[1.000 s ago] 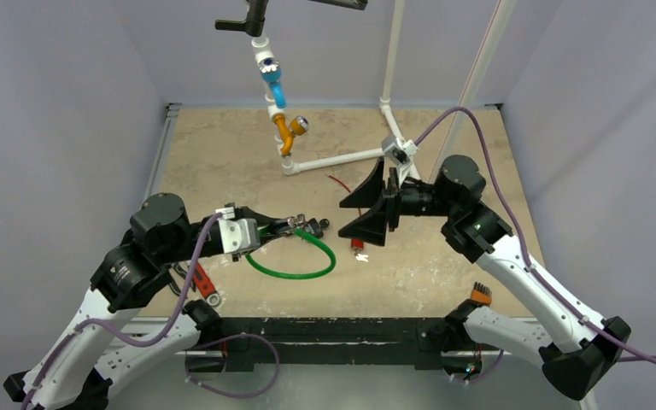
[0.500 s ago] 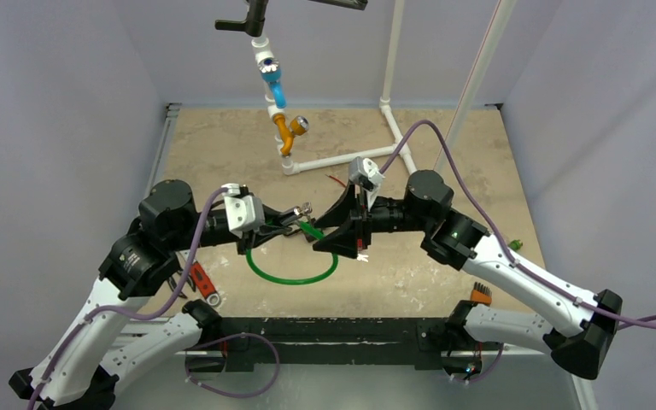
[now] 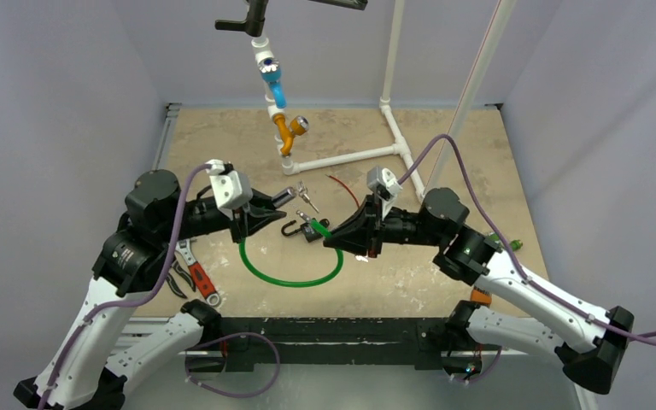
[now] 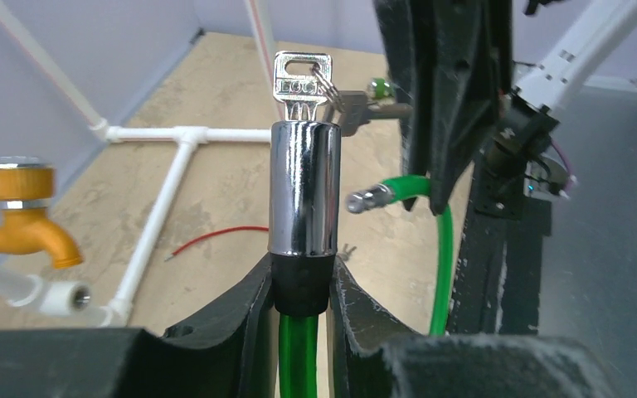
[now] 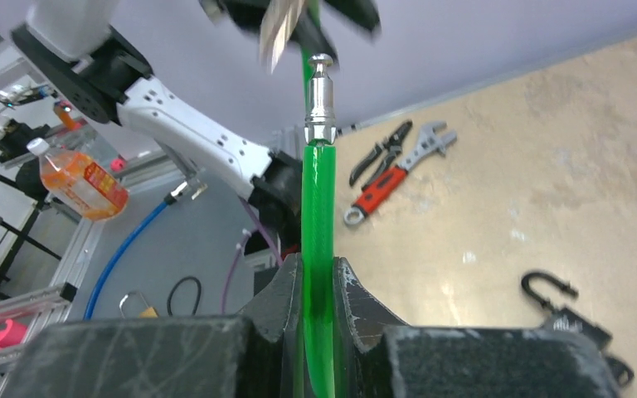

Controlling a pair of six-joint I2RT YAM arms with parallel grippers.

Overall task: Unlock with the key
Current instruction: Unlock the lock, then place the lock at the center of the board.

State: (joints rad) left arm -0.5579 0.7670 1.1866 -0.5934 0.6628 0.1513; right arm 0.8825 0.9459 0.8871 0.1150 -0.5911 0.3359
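Note:
A green cable lock (image 3: pixel 295 275) loops over the table between my arms. Its chrome cylinder (image 4: pixel 303 186) stands upright in the left wrist view, with the key (image 4: pixel 302 79) in its top and a ring of spare keys beside it. My left gripper (image 4: pixel 301 282) is shut on the cylinder's black collar. The cable's metal pin end (image 5: pixel 322 99) is out of the cylinder and a short way from it. My right gripper (image 5: pixel 318 278) is shut on the green cable just below that pin. In the top view the left gripper (image 3: pixel 266 212) and right gripper (image 3: pixel 329 233) face each other.
A small black padlock (image 3: pixel 295 229) lies on the table under the grippers. A red-handled wrench (image 3: pixel 198 280) and pliers lie near the left arm. A white pipe frame (image 3: pixel 342 159) with an orange tap (image 3: pixel 286 130) and a blue valve (image 3: pixel 272 81) stands behind, with a red wire (image 3: pixel 342 186) nearby.
My right arm swung left and its jaws closed on the green cable near the pin. My left gripper moved the cylinder slightly toward the back.

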